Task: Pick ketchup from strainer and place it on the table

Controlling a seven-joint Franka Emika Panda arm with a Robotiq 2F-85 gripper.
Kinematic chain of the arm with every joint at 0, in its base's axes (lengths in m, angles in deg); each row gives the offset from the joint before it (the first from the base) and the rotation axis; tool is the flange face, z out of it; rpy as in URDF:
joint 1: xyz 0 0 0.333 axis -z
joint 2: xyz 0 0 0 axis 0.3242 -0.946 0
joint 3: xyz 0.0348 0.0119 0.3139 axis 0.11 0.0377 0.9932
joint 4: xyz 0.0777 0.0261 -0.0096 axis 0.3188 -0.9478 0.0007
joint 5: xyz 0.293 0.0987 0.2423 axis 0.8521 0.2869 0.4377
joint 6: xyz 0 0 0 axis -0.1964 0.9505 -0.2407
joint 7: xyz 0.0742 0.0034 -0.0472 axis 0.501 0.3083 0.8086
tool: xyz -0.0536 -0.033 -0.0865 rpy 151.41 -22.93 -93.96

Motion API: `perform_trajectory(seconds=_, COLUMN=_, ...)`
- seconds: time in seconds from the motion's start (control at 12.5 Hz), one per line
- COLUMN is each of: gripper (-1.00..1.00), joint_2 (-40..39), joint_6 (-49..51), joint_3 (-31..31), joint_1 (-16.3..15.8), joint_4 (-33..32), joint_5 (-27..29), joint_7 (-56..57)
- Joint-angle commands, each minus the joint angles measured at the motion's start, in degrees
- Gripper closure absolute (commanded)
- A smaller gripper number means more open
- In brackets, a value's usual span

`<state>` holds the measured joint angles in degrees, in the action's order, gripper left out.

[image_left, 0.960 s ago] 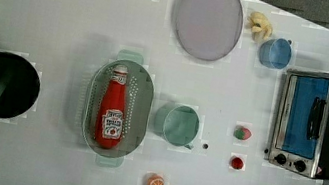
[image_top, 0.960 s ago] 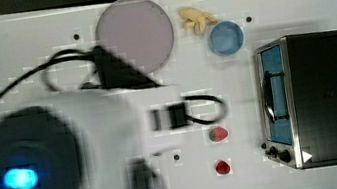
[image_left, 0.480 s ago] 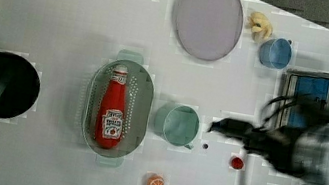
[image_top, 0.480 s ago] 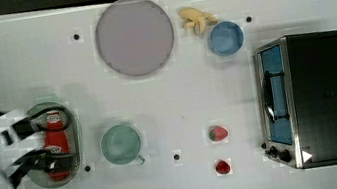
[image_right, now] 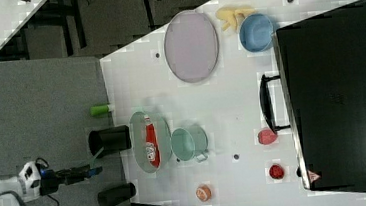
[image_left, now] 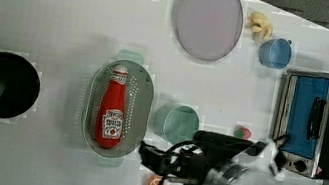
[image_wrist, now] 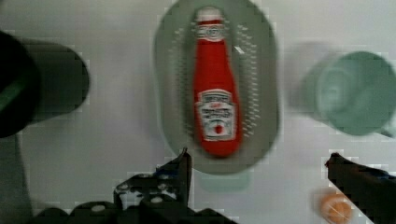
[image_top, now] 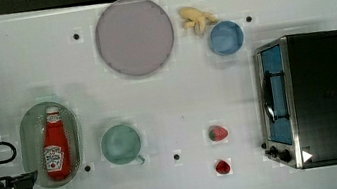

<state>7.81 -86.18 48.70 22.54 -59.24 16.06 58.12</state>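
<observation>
Ketchup (image_wrist: 215,91) lies flat in the strainer (image_wrist: 261,93), lengthwise along its long axis. Red squeeze bottle, white cap, white label with dark print plus a red mark; lettering too blurred to read. In the top view the ketchup (image_top: 55,149) has its cap pointing toward the lilac plate (image_top: 134,35), base toward the gripper (image_top: 18,185). Strainer is pale green, oval, perforated, and sits on the white table (image_top: 177,98).

Gripper jaws stand wide apart, nothing between them. In the wrist view the gripper (image_wrist: 259,172) is just off the strainer's end by the bottle base; one fingertip (image_wrist: 183,163) is at the strainer's rim, the other (image_wrist: 341,165) well clear of it, near the orange half (image_wrist: 337,209). Bottle is not touched.

Green cup (image_top: 121,144) sits just beside the strainer, on the side toward the toaster oven (image_top: 316,98).
</observation>
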Motion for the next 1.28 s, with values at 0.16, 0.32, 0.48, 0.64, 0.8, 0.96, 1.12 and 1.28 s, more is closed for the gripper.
perform_trajectory(seconds=0.16, gripper=-1.00, joint_2=-6.0, joint_6=-13.6, joint_3=0.1, joint_1=1.3, joint_4=-10.2, joint_5=-2.0, joint_7=-2.9)
perform_trajectory(seconds=0.32, gripper=-1.00, joint_2=-9.0, joint_6=-20.8, joint_3=-0.2, joint_1=1.3, joint_4=-13.8, joint_5=-6.4, joint_7=-2.9)
perform_trajectory(seconds=0.48, gripper=-1.00, joint_2=-12.8, joint_6=-26.1, joint_3=-0.4, joint_1=1.3, joint_4=-15.4, joint_5=-9.9, joint_7=-3.0)
perform_trajectory(seconds=0.64, gripper=-1.00, joint_2=-17.1, joint_6=-29.2, joint_3=-0.9, joint_1=1.3, joint_4=-15.5, joint_5=-12.5, joint_7=-3.0)
perform_trajectory(seconds=0.8, gripper=-1.00, joint_2=-21.1, joint_6=-31.2, joint_3=-1.7, joint_1=1.2, joint_4=-15.2, joint_5=-16.0, joint_7=-3.1)
perform_trajectory(seconds=0.96, gripper=-1.00, joint_2=-24.8, joint_6=-33.2, joint_3=-2.6, joint_1=1.2, joint_4=-14.8, joint_5=-19.3, joint_7=-4.0)
perform_trajectory(seconds=1.12, gripper=-1.00, joint_2=-28.2, joint_6=-35.2, joint_3=-3.7, joint_1=0.8, joint_4=-14.5, joint_5=-22.2, joint_7=-6.7)
perform_trajectory(seconds=1.28, gripper=-1.00, joint_2=-31.5, joint_6=-35.6, joint_3=-4.8, joint_1=0.0, joint_4=-13.1, joint_5=-25.7, joint_7=-9.8)
